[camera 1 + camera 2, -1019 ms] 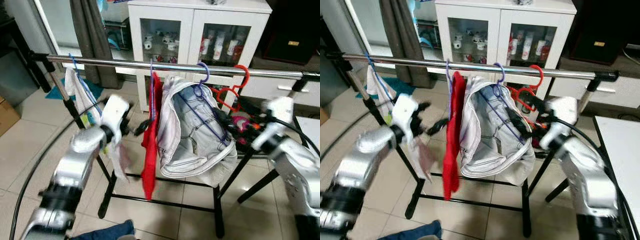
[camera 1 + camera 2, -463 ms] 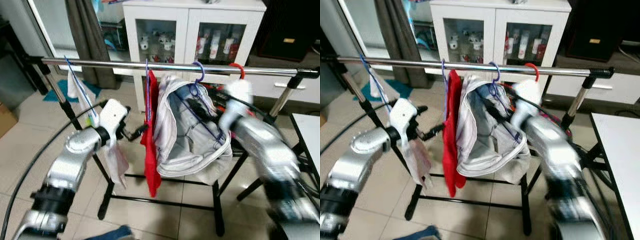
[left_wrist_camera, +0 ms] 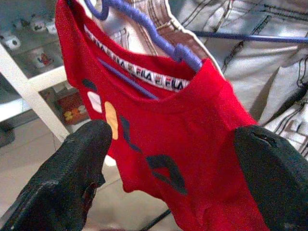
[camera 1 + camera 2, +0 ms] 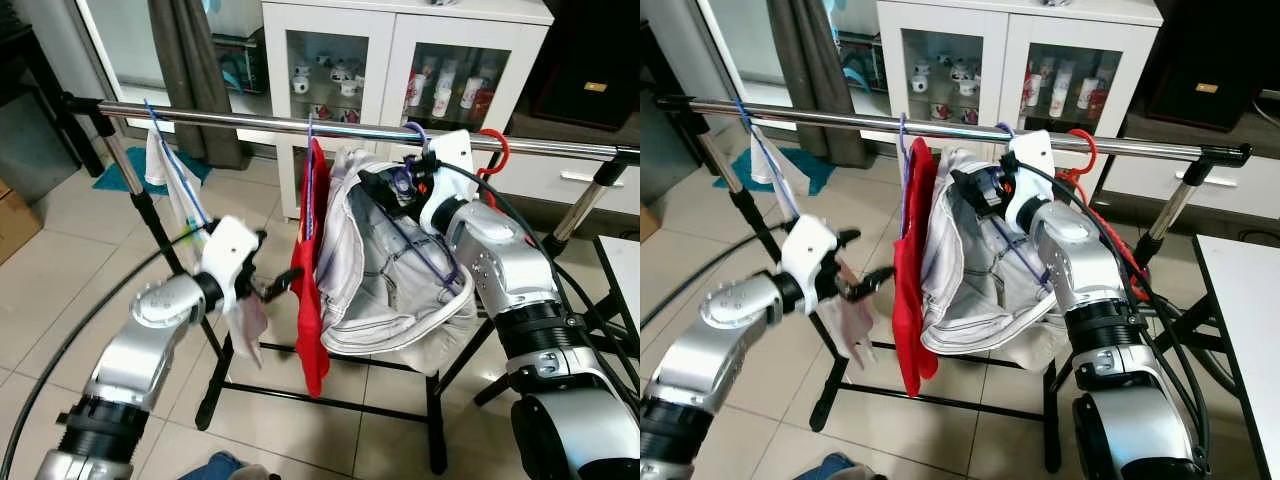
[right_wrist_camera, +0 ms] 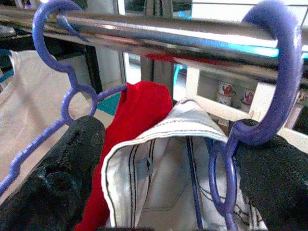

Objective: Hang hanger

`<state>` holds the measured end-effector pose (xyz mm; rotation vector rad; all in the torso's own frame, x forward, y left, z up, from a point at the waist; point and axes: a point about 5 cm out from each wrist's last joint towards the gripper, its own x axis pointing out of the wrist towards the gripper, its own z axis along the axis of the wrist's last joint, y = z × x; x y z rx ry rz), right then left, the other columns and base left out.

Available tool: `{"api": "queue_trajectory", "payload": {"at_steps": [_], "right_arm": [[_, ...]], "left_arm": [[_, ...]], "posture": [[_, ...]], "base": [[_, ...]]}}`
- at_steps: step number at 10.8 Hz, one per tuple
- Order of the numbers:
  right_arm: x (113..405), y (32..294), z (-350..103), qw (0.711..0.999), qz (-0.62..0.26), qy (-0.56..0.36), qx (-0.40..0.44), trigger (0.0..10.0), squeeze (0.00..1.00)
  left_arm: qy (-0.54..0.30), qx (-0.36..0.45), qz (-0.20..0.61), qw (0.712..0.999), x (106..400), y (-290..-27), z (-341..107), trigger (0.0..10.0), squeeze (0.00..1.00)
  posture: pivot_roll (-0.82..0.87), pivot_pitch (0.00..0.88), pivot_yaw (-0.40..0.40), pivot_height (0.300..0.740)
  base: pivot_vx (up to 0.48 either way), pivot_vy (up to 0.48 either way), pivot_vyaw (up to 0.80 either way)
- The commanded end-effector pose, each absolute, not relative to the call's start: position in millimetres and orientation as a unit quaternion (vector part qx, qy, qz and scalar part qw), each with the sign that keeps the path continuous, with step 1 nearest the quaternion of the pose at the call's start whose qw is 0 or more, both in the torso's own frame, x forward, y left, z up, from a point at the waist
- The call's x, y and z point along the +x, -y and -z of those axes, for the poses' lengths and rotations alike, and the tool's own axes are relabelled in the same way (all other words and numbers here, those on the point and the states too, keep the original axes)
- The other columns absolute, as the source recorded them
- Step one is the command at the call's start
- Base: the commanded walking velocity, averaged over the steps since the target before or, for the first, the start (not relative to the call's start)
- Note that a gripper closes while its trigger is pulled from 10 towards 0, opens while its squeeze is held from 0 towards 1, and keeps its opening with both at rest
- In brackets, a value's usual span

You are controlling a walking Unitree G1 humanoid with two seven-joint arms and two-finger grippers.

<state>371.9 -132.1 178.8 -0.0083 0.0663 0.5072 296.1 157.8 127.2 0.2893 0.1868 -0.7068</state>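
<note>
Purple hanger [image 5: 276,86] w/ pale jeans [image 4: 390,270] hooked on rail [image 4: 250,122], near its middle. Right gripper [image 4: 385,190] up just under rail, fingers [image 5: 62,178] spread apart, one touching hanger's neck, not clamped. Red shirt [image 4: 310,270] on another purple hanger [image 4: 307,170] just beside jeans. Left gripper [image 4: 275,285] near shirt, fingers [image 3: 67,178] wide apart, holding nothing. Red hanger [image 4: 492,150] toward rail's right end; white cloth [image 4: 165,180] near left end.

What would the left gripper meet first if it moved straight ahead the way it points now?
Most likely the red shirt: the left gripper is open and aimed at its front, just below the purple hanger. Depth is hard to judge.
</note>
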Motion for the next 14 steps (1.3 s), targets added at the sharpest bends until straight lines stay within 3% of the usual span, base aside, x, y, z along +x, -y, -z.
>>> {"api": "queue_trajectory", "payload": {"at_steps": [1,4,8,12,14], "right_arm": [[372.0,132.6,-179.0,0.967,-0.252,-0.03,-0.004,10.0,0.0],[375.4,141.0,-181.6,0.97,-0.241,-0.027,-0.003,10.0,0.0],[372.1,147.1,-180.6,0.973,-0.231,-0.019,-0.006,10.0,0.0],[373.8,161.8,-169.4,0.971,-0.223,-0.084,-0.026,10.0,0.0],[370.6,171.9,-168.9,0.971,-0.221,-0.085,0.007,10.0,0.0]], "left_arm": [[-0.087,0.146,0.348,0.922,295.5,-155.5,-131.1,10.0,0.0],[-0.074,0.157,0.336,0.926,302.3,-156.1,-138.1,10.0,0.0],[-0.063,0.148,0.343,0.925,315.4,-151.0,-143.5,10.0,0.0],[-0.065,0.132,0.409,0.9,294.1,-137.7,-136.3,10.0,0.0],[-0.045,0.123,0.408,0.903,292.6,-140.0,-143.1,10.0,0.0]], "posture": [[0.07,0.0,0.012,0.74],[0.08,0.0,-0.006,0.74],[0.02,0.0,0.042,0.74],[0.06,0.0,-0.001,0.74],[0.07,0.0,0.003,0.74]], "base": [[0.0,0.0,0.0],[0.0,0.0,0.0],[0.0,0.0,0.0],[0.0,0.0,0.0],[0.0,0.0,0.0]]}}
